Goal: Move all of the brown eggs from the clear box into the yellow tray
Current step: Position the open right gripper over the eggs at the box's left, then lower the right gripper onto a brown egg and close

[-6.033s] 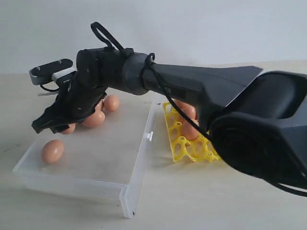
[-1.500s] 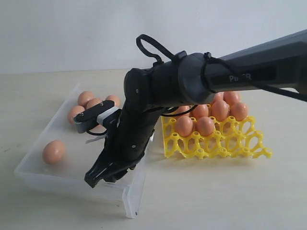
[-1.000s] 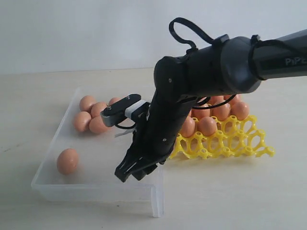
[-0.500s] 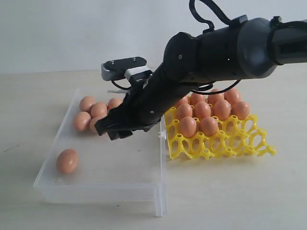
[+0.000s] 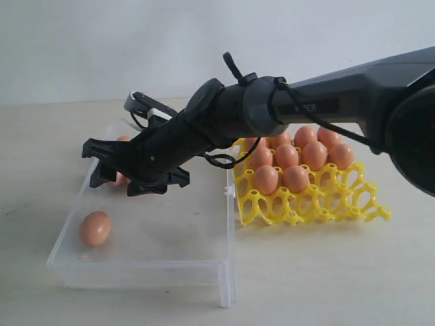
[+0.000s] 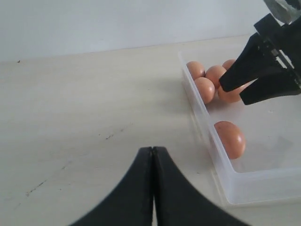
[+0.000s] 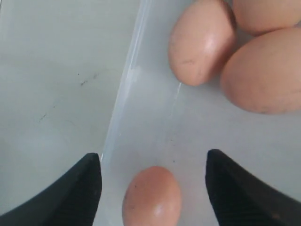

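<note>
The clear box [image 5: 136, 272] holds one brown egg [image 5: 95, 228] alone near its front left. More brown eggs [image 5: 119, 179] bunch at its far left, mostly hidden behind my right gripper [image 5: 109, 170], which hangs open and empty above them. In the right wrist view its fingertips [image 7: 94, 162] straddle the lone egg [image 7: 152, 195], well above it, with the clustered eggs [image 7: 202, 42] beyond. The yellow tray [image 5: 326, 207] to the right of the box carries several eggs [image 5: 286, 156]. My left gripper [image 6: 153, 149] is shut and empty over bare table, left of the box wall [image 6: 221, 174].
The right arm [image 5: 326, 102] stretches across from the right, over the tray's back corner and the box. A white clasp [image 5: 226, 192] sits on the box edge facing the tray. A pale wall stands behind the table.
My right gripper moved from the box's front right corner, swung to the far left over the egg cluster, and opened a little more. The eggs have not moved.
</note>
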Controlling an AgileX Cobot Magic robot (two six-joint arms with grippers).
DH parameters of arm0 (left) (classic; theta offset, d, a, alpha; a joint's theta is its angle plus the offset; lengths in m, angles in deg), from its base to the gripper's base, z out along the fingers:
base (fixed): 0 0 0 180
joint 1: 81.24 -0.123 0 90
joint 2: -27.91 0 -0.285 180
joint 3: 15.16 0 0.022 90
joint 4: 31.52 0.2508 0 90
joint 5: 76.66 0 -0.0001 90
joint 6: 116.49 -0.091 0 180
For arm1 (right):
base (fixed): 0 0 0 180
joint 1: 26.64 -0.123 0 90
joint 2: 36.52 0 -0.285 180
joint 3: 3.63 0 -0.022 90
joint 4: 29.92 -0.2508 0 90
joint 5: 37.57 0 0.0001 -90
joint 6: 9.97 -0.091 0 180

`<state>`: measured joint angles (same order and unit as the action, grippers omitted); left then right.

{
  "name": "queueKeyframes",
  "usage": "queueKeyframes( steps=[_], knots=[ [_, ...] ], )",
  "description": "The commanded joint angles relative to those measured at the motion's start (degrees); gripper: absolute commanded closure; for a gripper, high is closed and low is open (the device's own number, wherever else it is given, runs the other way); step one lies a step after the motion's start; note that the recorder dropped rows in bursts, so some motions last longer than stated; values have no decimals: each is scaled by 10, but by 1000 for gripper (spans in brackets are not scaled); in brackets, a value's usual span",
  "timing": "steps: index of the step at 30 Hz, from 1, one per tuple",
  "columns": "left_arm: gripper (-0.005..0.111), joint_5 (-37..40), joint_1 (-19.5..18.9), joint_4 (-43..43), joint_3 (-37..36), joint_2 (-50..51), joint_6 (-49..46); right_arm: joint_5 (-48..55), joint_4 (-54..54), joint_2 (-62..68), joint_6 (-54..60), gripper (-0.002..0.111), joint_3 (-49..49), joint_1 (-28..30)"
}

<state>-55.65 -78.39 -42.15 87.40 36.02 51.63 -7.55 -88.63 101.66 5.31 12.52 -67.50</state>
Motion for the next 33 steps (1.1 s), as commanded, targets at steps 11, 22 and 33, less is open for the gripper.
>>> queueKeyframes(
  steps=[11, 22, 33],
  knots=[
    [107, -6, -1, -1, 2, -3, 1, 25, -18, 31, 23, 47, 8, -31],
    [107, -6, -1, -1, 2, -3, 1, 14, -26, 55, 23, 47, 8, -31],
    [107, -6, -1, -1, 2, -3, 1, -16, -26, 55, 23, 61, 8, -31]
  ],
)
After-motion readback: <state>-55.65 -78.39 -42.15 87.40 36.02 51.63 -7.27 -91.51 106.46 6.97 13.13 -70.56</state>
